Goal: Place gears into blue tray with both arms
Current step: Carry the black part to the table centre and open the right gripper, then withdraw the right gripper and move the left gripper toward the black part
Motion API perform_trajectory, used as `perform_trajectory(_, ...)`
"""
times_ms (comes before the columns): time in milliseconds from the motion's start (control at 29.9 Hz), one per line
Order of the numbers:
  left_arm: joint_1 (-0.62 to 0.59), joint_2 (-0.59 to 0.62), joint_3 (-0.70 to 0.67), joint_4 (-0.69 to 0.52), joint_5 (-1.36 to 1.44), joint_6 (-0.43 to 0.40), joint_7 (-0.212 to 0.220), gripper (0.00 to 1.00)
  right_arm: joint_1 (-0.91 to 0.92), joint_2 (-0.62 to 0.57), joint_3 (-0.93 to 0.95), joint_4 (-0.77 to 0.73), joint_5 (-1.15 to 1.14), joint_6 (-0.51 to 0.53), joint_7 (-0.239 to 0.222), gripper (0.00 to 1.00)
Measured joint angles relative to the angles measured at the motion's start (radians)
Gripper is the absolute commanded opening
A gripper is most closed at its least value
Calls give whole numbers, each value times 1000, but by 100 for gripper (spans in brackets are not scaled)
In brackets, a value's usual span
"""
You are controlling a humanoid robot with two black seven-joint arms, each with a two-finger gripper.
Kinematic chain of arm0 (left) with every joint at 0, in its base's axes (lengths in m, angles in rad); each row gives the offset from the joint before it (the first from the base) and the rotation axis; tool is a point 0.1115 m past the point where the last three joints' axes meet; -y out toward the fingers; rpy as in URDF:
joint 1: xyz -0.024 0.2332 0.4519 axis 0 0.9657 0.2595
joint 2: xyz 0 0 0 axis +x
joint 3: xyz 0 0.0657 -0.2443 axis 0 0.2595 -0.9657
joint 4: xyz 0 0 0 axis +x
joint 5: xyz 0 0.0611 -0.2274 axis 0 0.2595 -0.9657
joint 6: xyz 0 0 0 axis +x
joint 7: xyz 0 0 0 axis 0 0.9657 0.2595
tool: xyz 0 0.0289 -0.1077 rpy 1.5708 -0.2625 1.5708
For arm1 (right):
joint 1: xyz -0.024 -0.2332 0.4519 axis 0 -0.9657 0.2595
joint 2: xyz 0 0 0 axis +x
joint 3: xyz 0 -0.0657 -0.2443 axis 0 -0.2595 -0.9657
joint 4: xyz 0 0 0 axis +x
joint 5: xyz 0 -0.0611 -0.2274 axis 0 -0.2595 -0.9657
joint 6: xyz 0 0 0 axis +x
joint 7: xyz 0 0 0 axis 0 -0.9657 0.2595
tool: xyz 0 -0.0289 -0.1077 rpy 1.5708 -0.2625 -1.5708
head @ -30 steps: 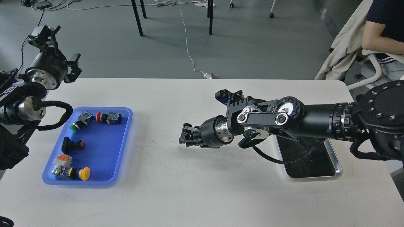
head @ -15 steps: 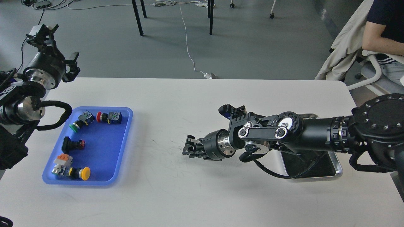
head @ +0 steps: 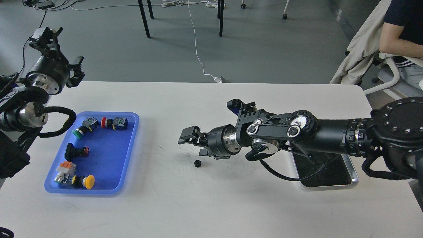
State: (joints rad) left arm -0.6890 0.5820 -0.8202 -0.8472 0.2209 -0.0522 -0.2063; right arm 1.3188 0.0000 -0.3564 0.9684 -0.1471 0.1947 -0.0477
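Plainly, the one gear in sight lies on the bare white table, just below and beside the right hand, well apart from the blue tray at the left. That hand is spread open with nothing between its fingers, one finger reaching up and left and the other lower, near the gear. The gear touches neither the hand nor the tray. As a judgement, the task is under way: no gear can be made out inside the blue tray, and the right hand has just let go of this gear on the table. Counting what shows, there is one gear, one blue tray, and five push-button switches lying in that tray: a green-capped one and a red-capped one along the far side, a black one in the middle, and an orange-topped and a yellow-capped one near the front edge. One steel tray sits under the right arm, its dark interior mostly hidden, so whether more gears wait there cannot be told. The left hand is raised beyond the table's far left corner, away from everything; it seems open and empty. A seated person is partly visible at the upper right.
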Motion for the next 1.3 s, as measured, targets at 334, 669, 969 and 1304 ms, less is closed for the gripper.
perform_trajectory(334,21,8,6,-57,9,19,8,98,131,-5,130,-30,7,61,0,92)
perform_trajectory(669,37,105,61,-306,140,38,37,98,118,-560,329,53,152,170,10,92)
perform_trajectory(969,40,200,158,-607,289,73,44,98,-183,-1100,525,228,347,289,100,94)
perform_trajectory(1304,30,167,162,-665,354,80,53,98,-433,-1429,500,417,190,294,160,96)
